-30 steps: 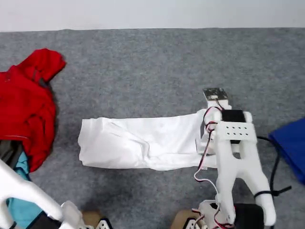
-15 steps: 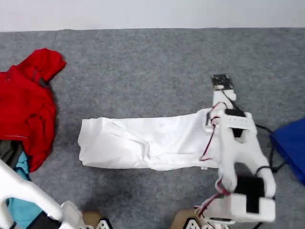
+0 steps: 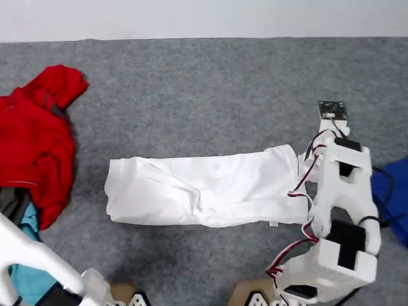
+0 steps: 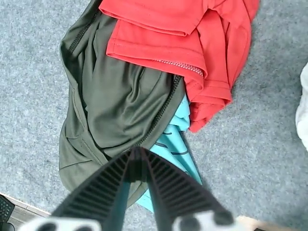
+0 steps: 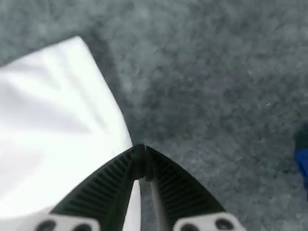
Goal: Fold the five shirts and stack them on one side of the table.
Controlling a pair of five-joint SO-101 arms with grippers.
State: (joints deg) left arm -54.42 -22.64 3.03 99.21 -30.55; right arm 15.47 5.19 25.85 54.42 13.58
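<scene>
A white shirt point(image 3: 204, 188), folded into a long strip, lies across the middle of the grey table point(image 3: 210, 83). My right arm point(image 3: 338, 185) stands over its right end. In the right wrist view my right gripper point(image 5: 140, 150) is shut at the edge of the white shirt point(image 5: 53, 125), with no cloth pinched at the tips. At the left lies a heap: a red shirt point(image 3: 35, 140), an olive shirt point(image 4: 110, 106) and a teal shirt point(image 4: 173, 149). My left gripper point(image 4: 138, 154) hangs shut over the olive shirt, holding nothing. The red shirt point(image 4: 192, 38) overlaps the olive one.
A blue shirt point(image 3: 390, 197) lies at the right edge of the table, partly behind the right arm. Part of my left arm point(image 3: 32, 255) shows at the lower left corner. Bare grey cloth spreads behind the white shirt.
My right arm has swung to the right, and more of the white shirt's right end now shows. The heap at the left has not moved.
</scene>
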